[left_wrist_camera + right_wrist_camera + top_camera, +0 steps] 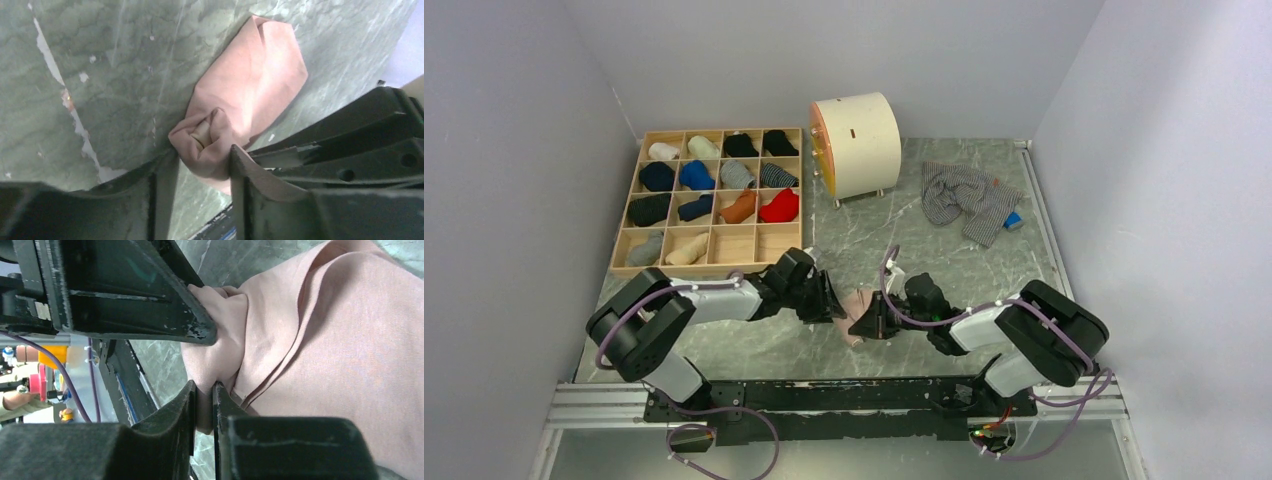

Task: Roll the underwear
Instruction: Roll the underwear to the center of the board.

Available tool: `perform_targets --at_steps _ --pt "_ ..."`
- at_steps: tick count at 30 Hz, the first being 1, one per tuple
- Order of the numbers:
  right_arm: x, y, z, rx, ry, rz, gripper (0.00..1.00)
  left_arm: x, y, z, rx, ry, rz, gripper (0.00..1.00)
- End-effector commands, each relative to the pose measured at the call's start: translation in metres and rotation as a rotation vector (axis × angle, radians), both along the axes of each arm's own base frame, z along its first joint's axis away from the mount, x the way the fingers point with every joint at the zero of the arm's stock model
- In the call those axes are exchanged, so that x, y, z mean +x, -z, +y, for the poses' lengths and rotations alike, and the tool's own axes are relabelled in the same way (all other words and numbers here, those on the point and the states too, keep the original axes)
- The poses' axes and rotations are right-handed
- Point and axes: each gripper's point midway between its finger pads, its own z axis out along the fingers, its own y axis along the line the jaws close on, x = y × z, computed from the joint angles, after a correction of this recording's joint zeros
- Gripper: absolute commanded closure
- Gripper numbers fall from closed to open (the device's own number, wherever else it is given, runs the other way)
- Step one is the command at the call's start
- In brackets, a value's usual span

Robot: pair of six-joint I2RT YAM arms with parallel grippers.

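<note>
Right gripper [203, 387] is clamped narrow on the pink-beige underwear [325, 340] at the near side of the table [944, 265]; its bunched end is straddled by left gripper [200, 155], hold unclear. Rolling is judged barely begun; grey striped underwear [969, 200] lies untouched

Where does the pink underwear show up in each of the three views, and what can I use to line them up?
Top external: pink underwear low centre, between the two arms' tips.
Left wrist: centre, bunched end between the left fingers.
Right wrist: fills the right side, fold pinched by the right fingers.
Shared landmark: green marbled table top.
</note>
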Motion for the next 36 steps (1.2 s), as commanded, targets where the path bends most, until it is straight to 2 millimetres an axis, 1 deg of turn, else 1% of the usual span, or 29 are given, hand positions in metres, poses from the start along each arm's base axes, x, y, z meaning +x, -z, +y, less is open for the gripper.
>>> perform_targets --at_steps 1,2,4,6,7,9,11,13,17,19,23,25,27,28,29,30,32,34,36 --pt "0.003 -0.008 0.000 -0.014 -0.015 -0.021 0.80 0.002 0.028 0.010 0.119 -0.026 0.012 0.59" --pt "0.005 -0.008 -0.001 -0.039 -0.016 -0.032 0.74 0.002 0.032 0.012 0.141 -0.032 0.019 0.63" --pt "0.015 -0.013 -0.004 -0.101 -0.002 -0.068 0.62 0.000 0.039 0.014 0.155 -0.040 0.033 0.66" --pt "0.026 -0.020 -0.011 -0.188 0.029 -0.132 0.54 -0.001 0.041 0.015 0.161 -0.046 0.042 0.67" --pt "0.034 -0.028 -0.013 -0.245 0.048 -0.184 0.50 -0.001 0.041 0.015 0.162 -0.048 0.043 0.67" --pt "0.043 -0.035 -0.022 -0.375 0.085 -0.272 0.49 0.000 0.039 0.016 0.168 -0.054 0.040 0.67" --pt "0.045 -0.039 -0.026 -0.479 0.113 -0.328 0.48 0.000 0.039 0.019 0.187 -0.056 0.045 0.67" --pt "0.043 -0.044 -0.023 -0.548 0.128 -0.388 0.49 0.000 0.039 0.021 0.200 -0.057 0.046 0.67" --pt "0.036 -0.048 -0.012 -0.614 0.149 -0.464 0.52 0.001 0.038 0.021 0.208 -0.058 0.047 0.66" --pt "0.028 -0.045 -0.003 -0.626 0.126 -0.484 0.54 0.001 0.038 0.021 0.208 -0.057 0.049 0.66" --pt "0.019 -0.034 0.010 -0.641 0.094 -0.496 0.55 0.000 0.039 0.020 0.208 -0.055 0.056 0.66" --pt "0.018 -0.023 0.011 -0.668 0.085 -0.494 0.56 0.001 0.039 0.019 0.208 -0.055 0.056 0.66" --pt "0.017 -0.012 0.010 -0.700 0.077 -0.492 0.61 0.001 0.039 0.019 0.209 -0.051 0.058 0.66" --pt "0.017 -0.007 0.008 -0.717 0.082 -0.489 0.65 0.000 0.039 0.019 0.211 -0.049 0.059 0.66" --pt "0.016 -0.001 0.006 -0.729 0.084 -0.473 0.71 0.000 0.038 0.018 0.208 -0.046 0.060 0.65" --pt "0.014 0.004 0.005 -0.731 0.083 -0.458 0.78 0.000 0.037 0.018 0.209 -0.044 0.060 0.62" --pt "0.008 0.011 0.002 -0.688 0.080 -0.417 0.85 0.002 0.034 0.019 0.217 -0.044 0.055 0.53" --pt "0.002 0.018 0.002 -0.566 0.064 -0.323 0.89 0.004 0.028 0.016 0.193 -0.037 0.042 0.43" --pt "-0.001 0.018 0.001 -0.402 0.057 -0.220 0.90 0.006 0.021 0.012 0.170 -0.036 0.023 0.35"
